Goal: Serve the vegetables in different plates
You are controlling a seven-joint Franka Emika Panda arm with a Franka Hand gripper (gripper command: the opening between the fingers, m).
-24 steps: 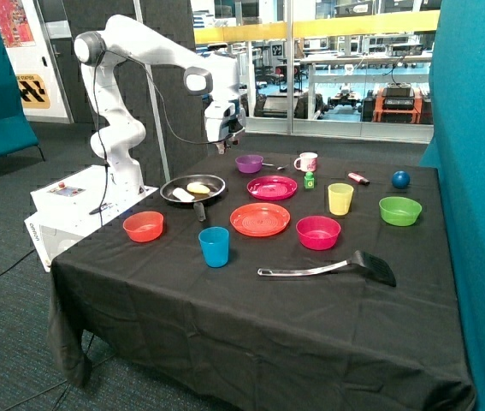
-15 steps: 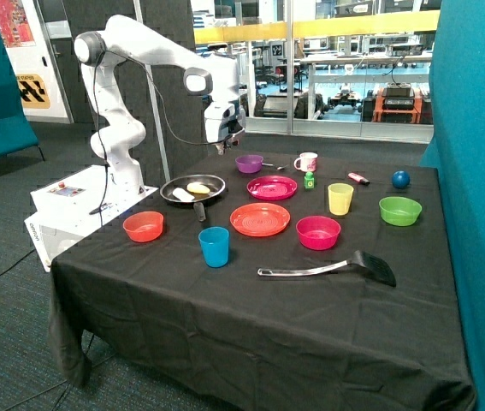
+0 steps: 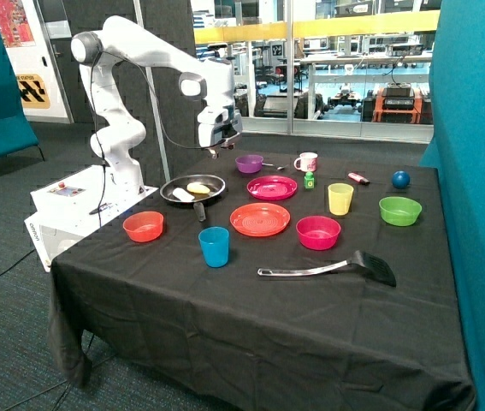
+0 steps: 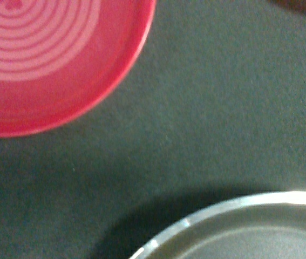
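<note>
The black frying pan holds both vegetables: the whitish chunk and the yellow piece. The magenta plate lies beside the pan and the orange-red plate lies in front of it; both are bare. My gripper hangs in the air above the table's back edge, behind the pan and apart from it. The wrist view shows part of the magenta plate, black cloth, and the pan's rim; no vegetable shows there.
Around the plates stand a purple bowl, mug, small green bottle, yellow cup, green bowl, pink bowl, red bowl and blue cup. A spatula lies near the front.
The arm has swung a little away from the purple bowl, toward the space behind the pan. Nothing on the table has moved.
</note>
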